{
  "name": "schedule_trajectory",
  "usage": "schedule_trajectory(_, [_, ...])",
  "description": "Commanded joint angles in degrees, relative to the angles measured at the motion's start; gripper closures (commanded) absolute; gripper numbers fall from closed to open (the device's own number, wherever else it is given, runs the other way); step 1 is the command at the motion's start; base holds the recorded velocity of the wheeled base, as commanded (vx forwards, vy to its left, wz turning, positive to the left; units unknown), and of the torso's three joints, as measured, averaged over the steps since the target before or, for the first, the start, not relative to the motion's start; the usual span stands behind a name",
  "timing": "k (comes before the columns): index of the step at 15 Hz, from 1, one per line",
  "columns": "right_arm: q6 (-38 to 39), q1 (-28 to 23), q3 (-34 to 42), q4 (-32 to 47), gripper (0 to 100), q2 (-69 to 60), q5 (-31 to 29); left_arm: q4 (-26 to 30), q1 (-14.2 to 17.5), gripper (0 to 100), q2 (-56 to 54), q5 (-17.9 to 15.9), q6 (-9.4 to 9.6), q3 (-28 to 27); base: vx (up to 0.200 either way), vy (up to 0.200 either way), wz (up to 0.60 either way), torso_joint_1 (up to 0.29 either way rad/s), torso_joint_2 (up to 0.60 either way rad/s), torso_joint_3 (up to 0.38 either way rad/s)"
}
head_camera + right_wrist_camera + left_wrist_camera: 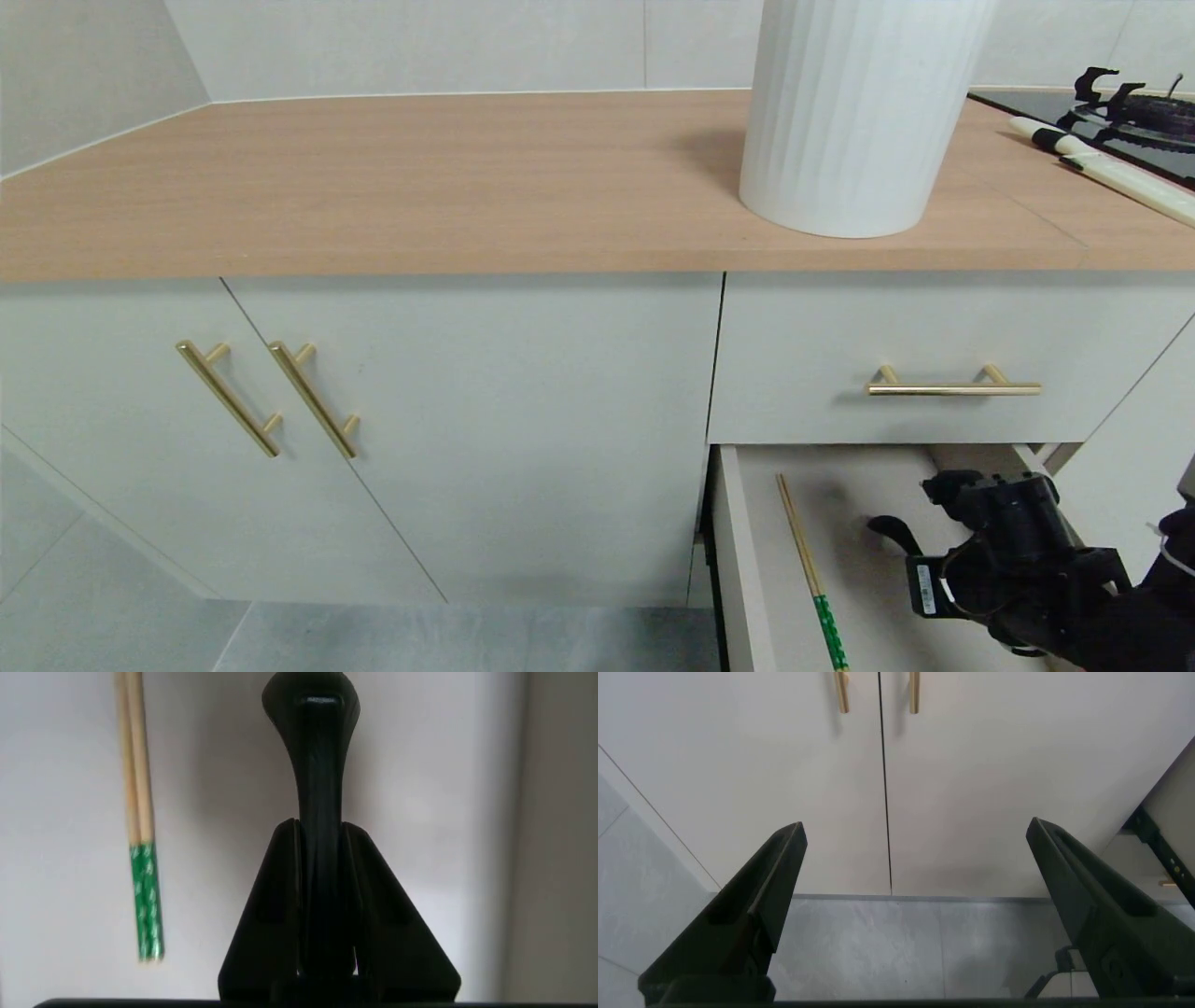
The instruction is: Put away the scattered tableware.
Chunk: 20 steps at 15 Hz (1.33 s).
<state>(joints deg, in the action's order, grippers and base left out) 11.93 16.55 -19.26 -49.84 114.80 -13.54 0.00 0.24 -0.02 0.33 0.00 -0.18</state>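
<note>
A black spoon hangs over the open lower drawer, with my right gripper shut on its handle. In the right wrist view the spoon points away from the gripper, its bowl above the drawer floor. A pair of wooden chopsticks with green ends lies inside the drawer, to the left of the spoon; the right wrist view shows the chopsticks too. My left gripper is open and holds nothing, low in front of the cabinet doors.
On the wooden countertop stands a tall white ribbed container. A cream-handled knife lies at the right by the black stove. The upper drawer with a gold handle is closed, just above the open one.
</note>
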Motion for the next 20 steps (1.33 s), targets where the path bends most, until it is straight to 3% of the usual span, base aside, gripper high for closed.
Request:
schedule_trajectory(1, [0.0,-0.3,1.2,-3.8,100,4.7,-0.1,0.0,0.0,0,0.0,0.0,0.0,0.0,0.0,0.0,0.0,0.0,0.0,0.0])
schedule_trajectory(5, [-0.2,-0.4,2.5,-9.3,100,6.9,-0.4,0.0,0.0,0,0.0,0.0,0.0,0.0,0.0,0.0,0.0,0.0,0.0,0.0])
schedule_trajectory(10, [-0.2,-0.5,2.6,-9.8,100,6.5,-0.4,0.0,0.0,0,0.0,0.0,0.0,0.0,0.0,0.0,0.0,0.0,0.0,0.0])
schedule_trajectory(11, [-0.2,-0.5,2.6,-9.8,0,6.5,-0.4,0.0,0.0,0,0.0,0.0,0.0,0.0,0.0,0.0,0.0,0.0,0.0,0.0])
schedule_trajectory(15, [-0.2,-0.5,3.5,-10.6,0,4.1,-0.4,0.0,0.0,0,0.0,0.0,-0.09,0.0,0.0,0.0,0.0,0.0,0.0,0.0])
schedule_trajectory(20, [-2.7,-0.4,5.4,-9.7,0,-9.6,-0.3,0.0,0.0,0,0.0,0.0,-0.09,0.0,0.0,0.0,0.0,0.0,0.0,0.0])
